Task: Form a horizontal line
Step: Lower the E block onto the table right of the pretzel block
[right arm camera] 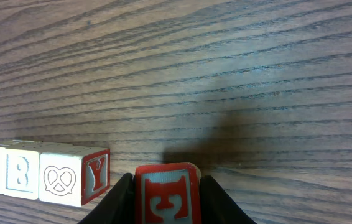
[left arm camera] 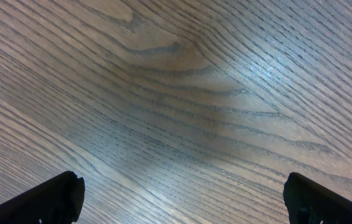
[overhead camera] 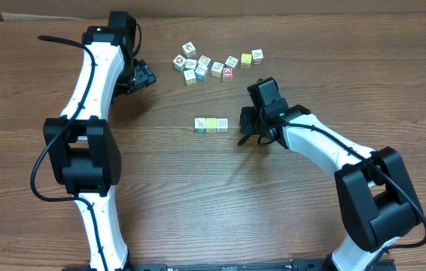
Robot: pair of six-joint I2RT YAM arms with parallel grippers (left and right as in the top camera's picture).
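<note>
The wooden table (overhead camera: 198,196) carries everything. The left arm (overhead camera: 92,98) runs up its left side, and the right arm (overhead camera: 333,150) comes in from the lower right.

A loose cluster (overhead camera: 213,64) of small picture cubes lies beyond the right hand (overhead camera: 244,126), toward the far edge and well apart from it. The left hand (overhead camera: 141,75) is near that cluster's left end and touches no cube. In its own wrist view the left hand (left arm camera: 182,198) has its fingers (left arm camera: 55,199) spread wide, with only wood grain between them.

The line (overhead camera: 211,124) is a short straight row of three cubes touching edge to edge. In the overhead view it lies just left of the right hand, between the two arms. In the right wrist view the line (right arm camera: 39,180) sits left of the right hand (right arm camera: 166,208). Its nearest cube shows a pretzel picture and a red Y face, the Y face turned toward the fingers (right arm camera: 119,202).

The right hand is clamped on a red cube (right arm camera: 165,186), one finger on each side, with a pale letter facing the camera. This cube is just beside the line's end, and a narrow strip of bare wood shows between them, so the two do not touch. Whether the cube rests on the table cannot be told.
</note>
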